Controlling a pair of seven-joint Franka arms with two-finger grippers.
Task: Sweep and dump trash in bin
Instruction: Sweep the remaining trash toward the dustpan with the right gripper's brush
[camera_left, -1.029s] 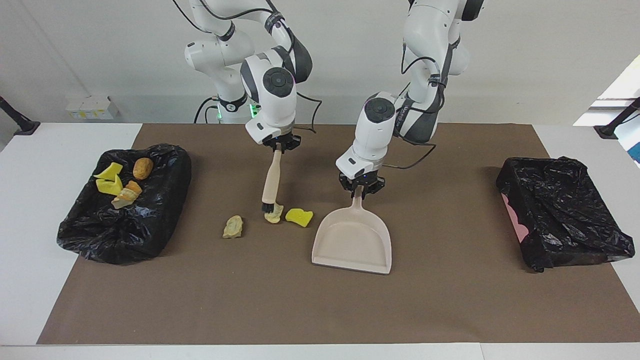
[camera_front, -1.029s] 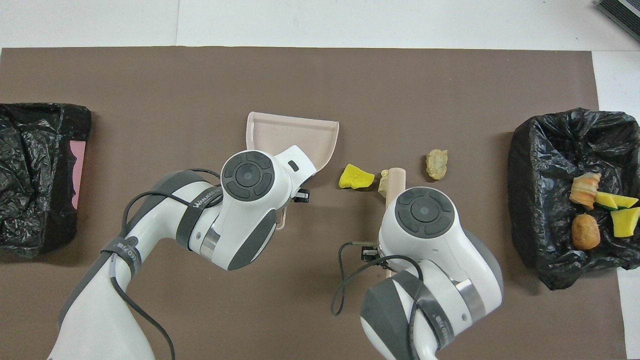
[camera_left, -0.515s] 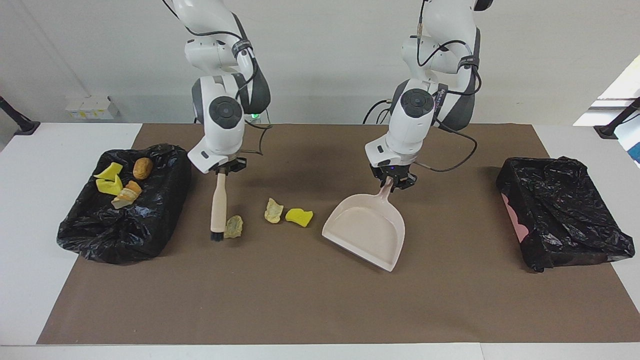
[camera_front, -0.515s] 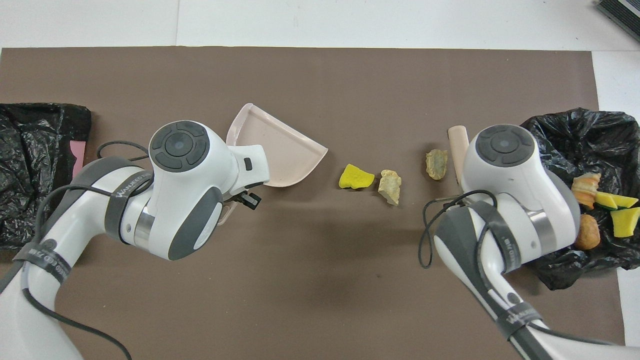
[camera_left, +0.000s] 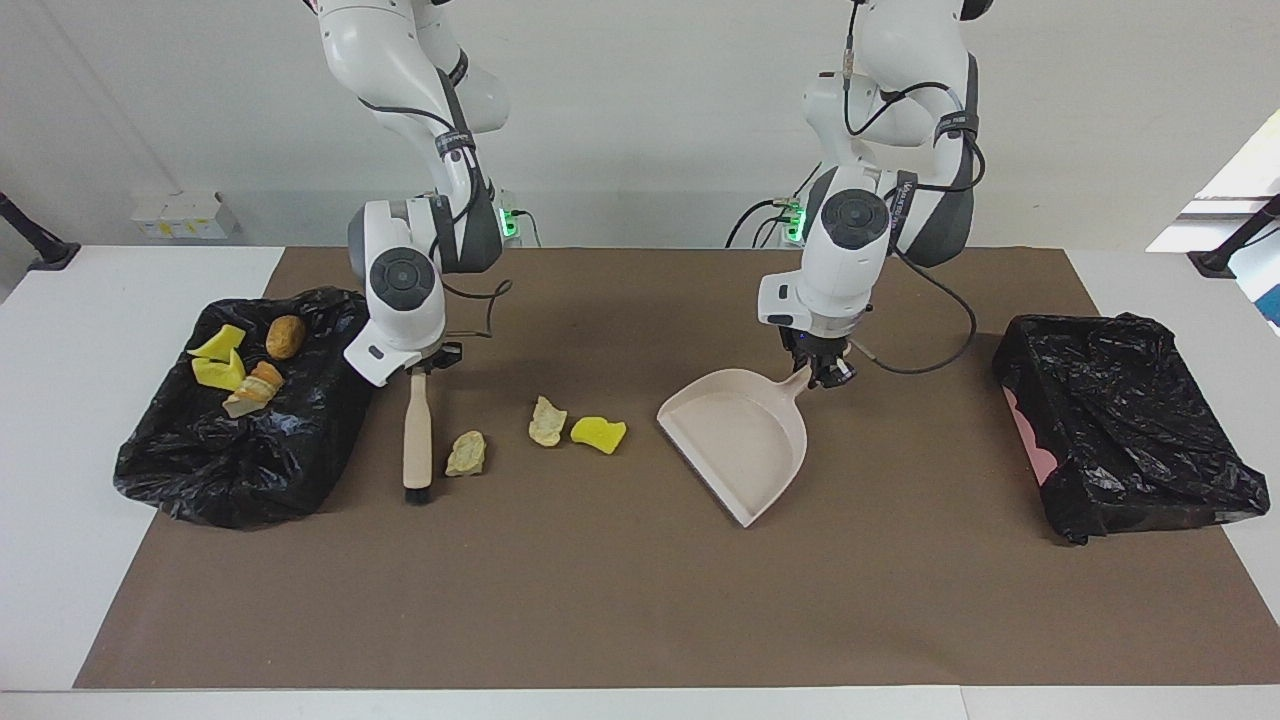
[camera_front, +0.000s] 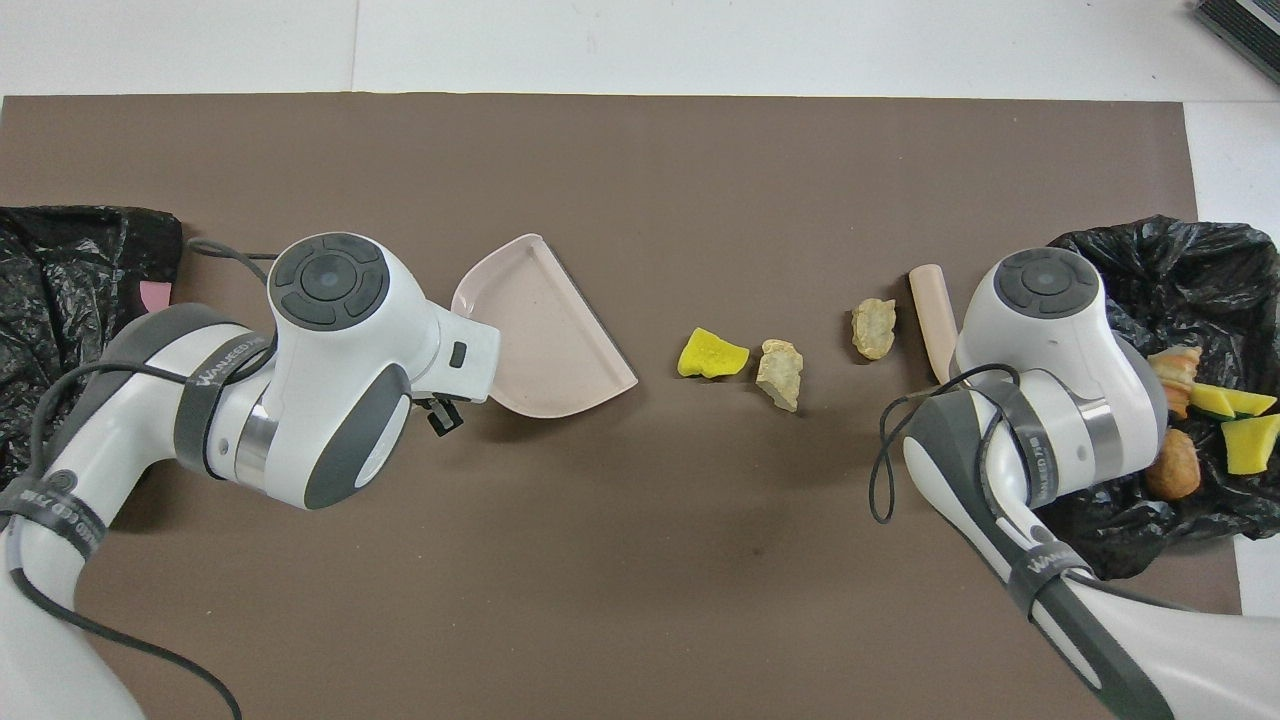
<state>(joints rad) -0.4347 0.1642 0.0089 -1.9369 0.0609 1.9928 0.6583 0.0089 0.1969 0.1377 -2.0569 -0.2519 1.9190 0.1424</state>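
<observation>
Brown mat (camera_left: 640, 600) carrying bins, trash.
Right gripper (camera_left: 424, 366) gripping brush (camera_left: 417, 440); left gripper (camera_left: 822, 372) gripping dustpan (camera_left: 740, 440); three lumps (camera_left: 548, 422) lying between.

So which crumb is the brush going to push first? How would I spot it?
Find the brown mat, then the brush that the right gripper holds upright near the bin bag with trash in it. Probably the beige crusty lump right beside its black bristles. It lies alone, while the other beige lump lies near a bright yellow sponge chunk.
</observation>
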